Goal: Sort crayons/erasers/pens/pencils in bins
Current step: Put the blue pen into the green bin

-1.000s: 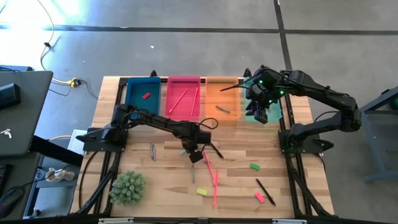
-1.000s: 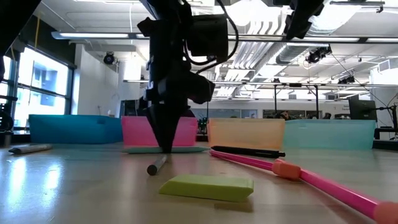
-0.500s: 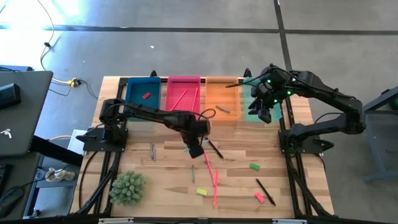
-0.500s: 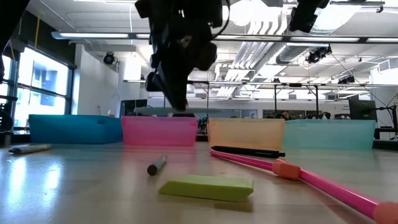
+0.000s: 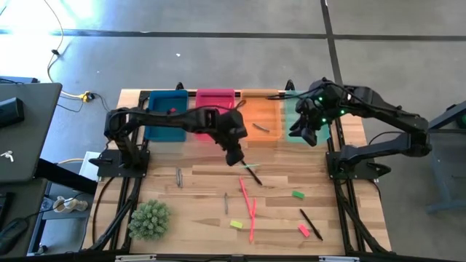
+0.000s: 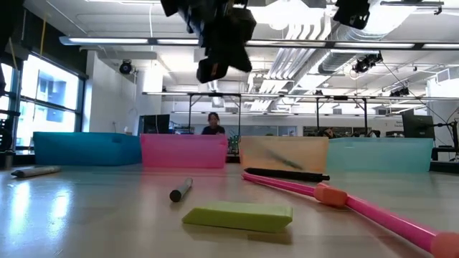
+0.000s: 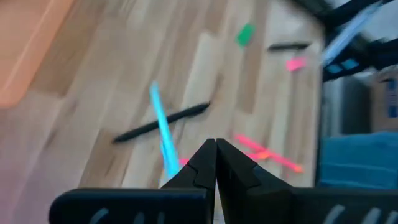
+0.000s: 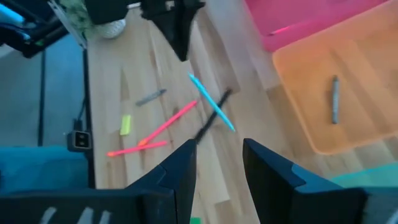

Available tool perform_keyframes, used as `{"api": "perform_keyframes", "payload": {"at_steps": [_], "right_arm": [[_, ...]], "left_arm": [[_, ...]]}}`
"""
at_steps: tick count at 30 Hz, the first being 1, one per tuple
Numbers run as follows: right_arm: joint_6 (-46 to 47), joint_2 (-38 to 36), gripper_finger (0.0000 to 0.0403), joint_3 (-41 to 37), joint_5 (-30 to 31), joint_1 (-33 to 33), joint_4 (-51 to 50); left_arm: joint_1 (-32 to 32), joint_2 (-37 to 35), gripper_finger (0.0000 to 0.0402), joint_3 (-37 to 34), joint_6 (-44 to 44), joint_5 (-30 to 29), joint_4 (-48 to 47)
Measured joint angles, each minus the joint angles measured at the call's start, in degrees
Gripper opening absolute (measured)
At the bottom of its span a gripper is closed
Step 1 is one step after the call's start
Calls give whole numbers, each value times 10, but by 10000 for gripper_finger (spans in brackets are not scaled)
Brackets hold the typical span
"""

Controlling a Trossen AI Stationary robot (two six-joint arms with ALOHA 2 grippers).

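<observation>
The left pincer [image 5: 237, 158] hangs in the air over the bench [image 5: 196, 211], just in front of the orange bin [image 5: 256, 109] on its pink-bin side. Its fingers are pressed together, with nothing seen between them. Just beyond its tips a thin light-blue stick [image 8: 211, 102] crosses a dark pen [image 5: 253, 175]. That stick does not lie flat on the wood.

The right pincer [image 8: 215, 148] is raised over the teal bin [image 5: 293, 116], right beside the orange bin. Its fingers stand apart with only bench showing in the gap.

The four bins sit in a row at the far edge of the bench: the blue bin [image 5: 162, 125] at the end farthest from the orange bin, the pink bin [image 5: 215, 97] touching the orange bin's side, and the teal bin on the orange bin's other side. One grey crayon [image 5: 261, 128] already lies inside the orange bin.

Still out on the bench, in front of the orange bin, are two long pink sticks [image 5: 250, 209], crossed. A second grey crayon [image 5: 226, 204] and a yellow-green eraser [image 5: 236, 224] lie near them. A third crayon [image 5: 179, 177] lies off toward the blue-bin side. Farther from the orange bin, toward the teal-bin side, lie a green eraser [image 5: 297, 194], a pink eraser [image 5: 303, 230] and another dark pen [image 5: 311, 223].
</observation>
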Motion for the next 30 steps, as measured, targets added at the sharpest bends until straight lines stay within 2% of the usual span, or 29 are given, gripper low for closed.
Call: {"api": "perform_keyframes", "payload": {"at_steps": [4, 15, 18, 24, 28, 30], "right_arm": [[44, 0, 124, 0, 23, 25, 9], [183, 4, 124, 0, 125, 88, 6], [216, 14, 124, 0, 166, 109, 6], [242, 53, 124, 0, 195, 138, 3], [241, 85, 124, 0, 194, 146, -1], [240, 98, 124, 0, 191, 150, -12]], "left_arm": [[13, -1, 1, 1, 6, 41, 22], [44, -3, 0, 1, 83, 37, -20], [50, -11, 0, 1, 120, 7, -70], [53, -47, 0, 0, 193, -124, -175], [57, -83, 0, 0, 216, -131, -222], [57, -108, 0, -22, 219, -131, -216]]}}
